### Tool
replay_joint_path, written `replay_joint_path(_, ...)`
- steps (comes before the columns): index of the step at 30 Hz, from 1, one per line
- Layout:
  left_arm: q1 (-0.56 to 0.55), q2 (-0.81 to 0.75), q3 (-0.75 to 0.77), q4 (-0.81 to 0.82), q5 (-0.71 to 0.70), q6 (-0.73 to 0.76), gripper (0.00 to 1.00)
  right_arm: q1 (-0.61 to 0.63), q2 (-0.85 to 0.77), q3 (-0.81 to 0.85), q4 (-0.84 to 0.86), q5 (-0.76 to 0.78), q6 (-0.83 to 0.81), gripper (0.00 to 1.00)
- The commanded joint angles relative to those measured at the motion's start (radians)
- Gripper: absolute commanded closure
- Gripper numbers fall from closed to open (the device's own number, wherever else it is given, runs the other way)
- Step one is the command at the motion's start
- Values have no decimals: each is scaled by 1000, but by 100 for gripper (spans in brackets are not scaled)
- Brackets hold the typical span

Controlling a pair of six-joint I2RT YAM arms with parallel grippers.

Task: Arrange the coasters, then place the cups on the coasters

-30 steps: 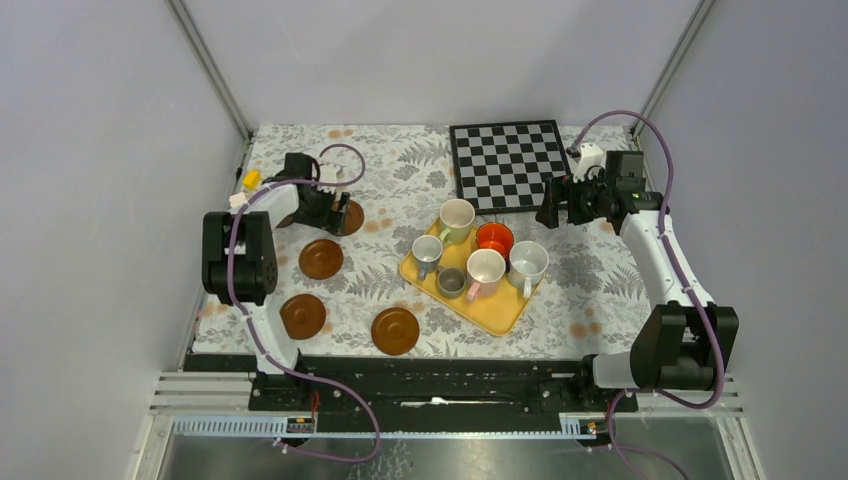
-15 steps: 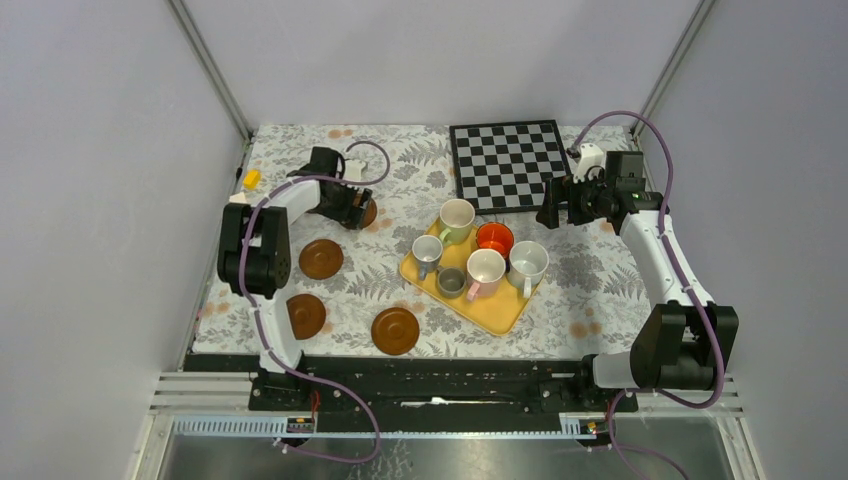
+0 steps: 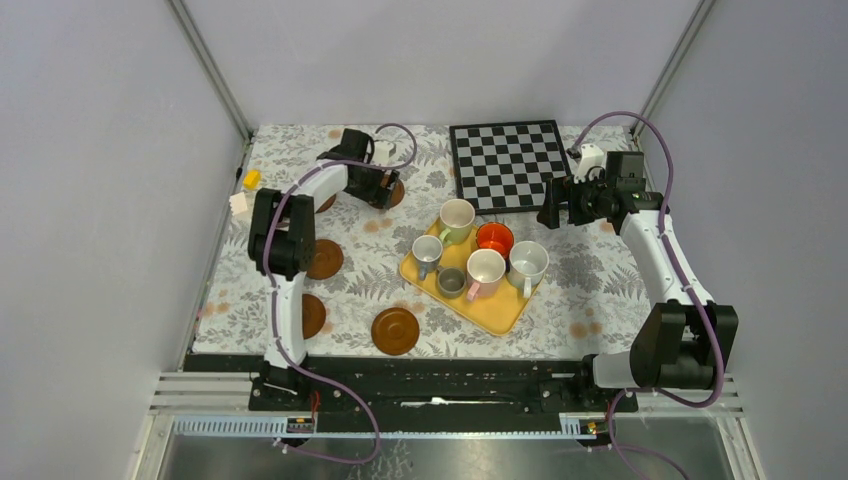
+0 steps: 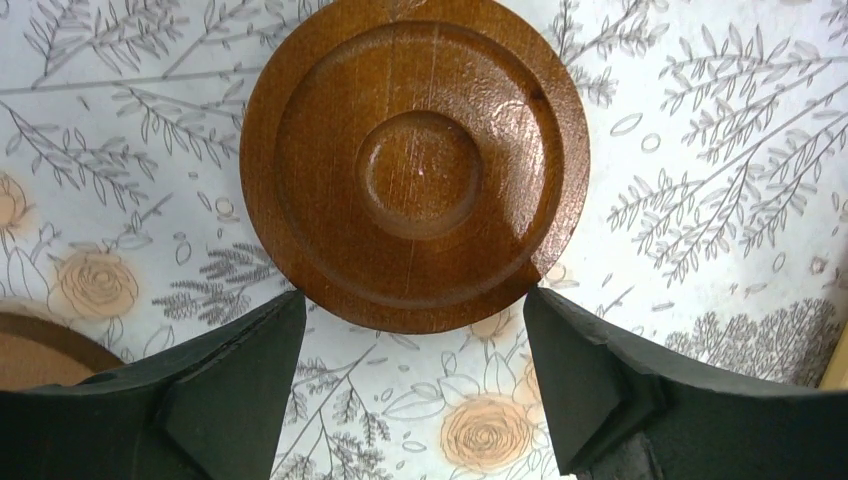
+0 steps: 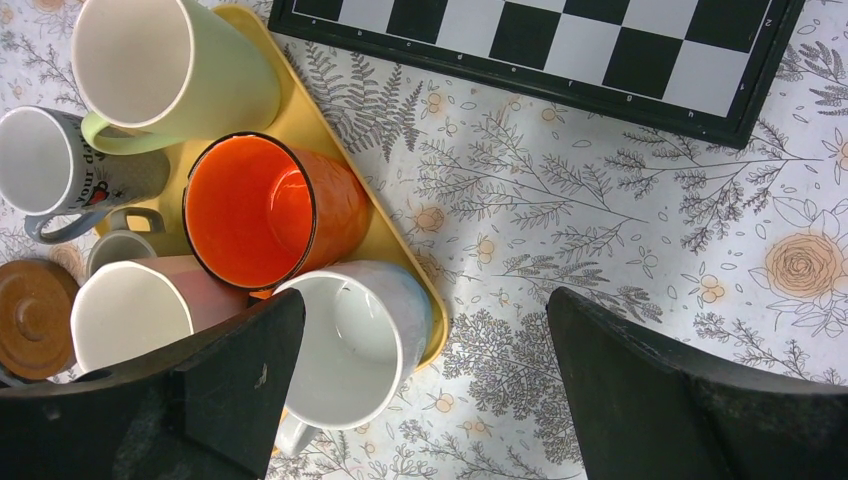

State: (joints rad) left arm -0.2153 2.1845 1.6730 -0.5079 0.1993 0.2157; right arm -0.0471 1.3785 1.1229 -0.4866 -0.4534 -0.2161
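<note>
My left gripper (image 3: 384,188) (image 4: 410,298) is open at a dark-brown coaster (image 4: 415,165) (image 3: 397,193) that lies flat on the cloth at the far middle. Both fingertips (image 4: 285,310) press its near rim. Another coaster (image 4: 35,345) lies just to the left of it. Three more coasters (image 3: 323,258) (image 3: 313,315) (image 3: 394,330) lie at the near left. Several cups stand on the yellow tray (image 3: 495,310): pale green (image 3: 457,218), orange-red (image 3: 494,238), white (image 3: 527,265), pinkish (image 3: 485,272), blue-grey (image 3: 427,252), grey-brown (image 3: 451,282). My right gripper (image 3: 548,205) (image 5: 420,300) hangs open above the tray's far right corner and holds nothing.
A black-and-white chessboard (image 3: 508,163) lies at the far middle, just behind the tray. A small yellow block (image 3: 252,179) and a white block (image 3: 239,203) sit at the left edge. Grey walls close in the table on the left, back and right.
The left arm has swung right and away from me, taking the coaster with it from the left side toward the far middle. The right arm has stayed put.
</note>
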Motion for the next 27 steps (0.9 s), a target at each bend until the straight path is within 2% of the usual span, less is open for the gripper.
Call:
replay_joint_path(1, -14, 57, 80, -8, 39, -36, 18, -8, 0, -2, 20, 13, -12, 2)
replay_joint_path(5, -10, 10, 122, -85, 58, -7, 13, -9, 1, -3, 17, 12, -14, 2)
replay_joint_path(7, 15, -62, 99, -120, 81, 31, 7, -10, 1, -3, 16, 5, -14, 2)
replay_joint_path(9, 66, -139, 63, -152, 97, 78, 1, -10, 3, -3, 14, -2, -14, 2)
replay_joint_path(13, 198, -211, 66, -267, 136, 217, 1, -10, 4, -2, 11, -18, -14, 2)
replay_joint_path(16, 286, -200, 89, -329, 140, 303, 1, -10, 7, -1, 9, -22, -15, 2)
replay_joint_path(20, 345, -166, 79, -315, 109, 385, 1, -10, 5, -1, 7, -18, -19, 2)
replay_joint_path(27, 416, -93, 104, -302, 160, 509, 4, -10, 2, -8, 10, -13, -20, 2)
